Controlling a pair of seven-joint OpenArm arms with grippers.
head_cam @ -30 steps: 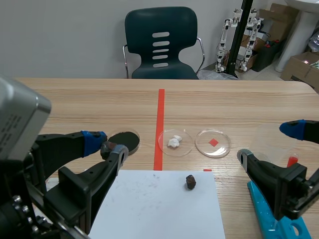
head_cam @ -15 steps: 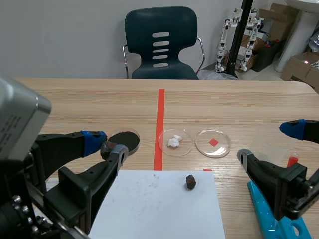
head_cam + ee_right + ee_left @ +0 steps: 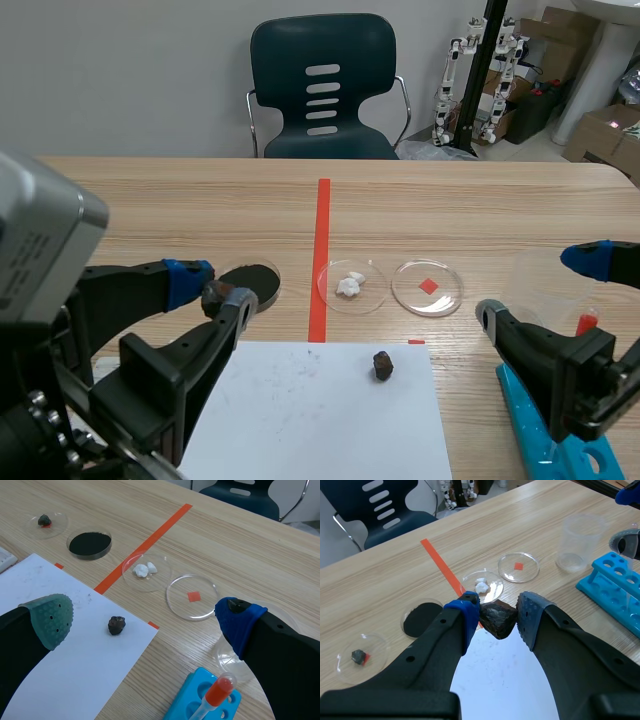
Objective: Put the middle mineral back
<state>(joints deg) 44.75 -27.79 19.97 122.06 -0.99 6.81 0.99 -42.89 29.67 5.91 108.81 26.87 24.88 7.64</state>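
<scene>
Left pincer (image 3: 498, 616) is clamped on the dark mineral (image 3: 497, 622), up above the bench (image 3: 395, 570) near the black dish (image 3: 422, 620), so I reckon this is the carry step and next I lower it in and let go.

The left gripper (image 3: 498, 616) has thick black fingers (image 3: 432, 655) with one blue pad and one grey pad; a grey box (image 3: 35, 250) sits behind it. The right gripper (image 3: 142, 617) has one grey-green dotted pad and one blue.

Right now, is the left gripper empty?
No: the left gripper is shut on a dark rock, clamped between its pads.
</scene>
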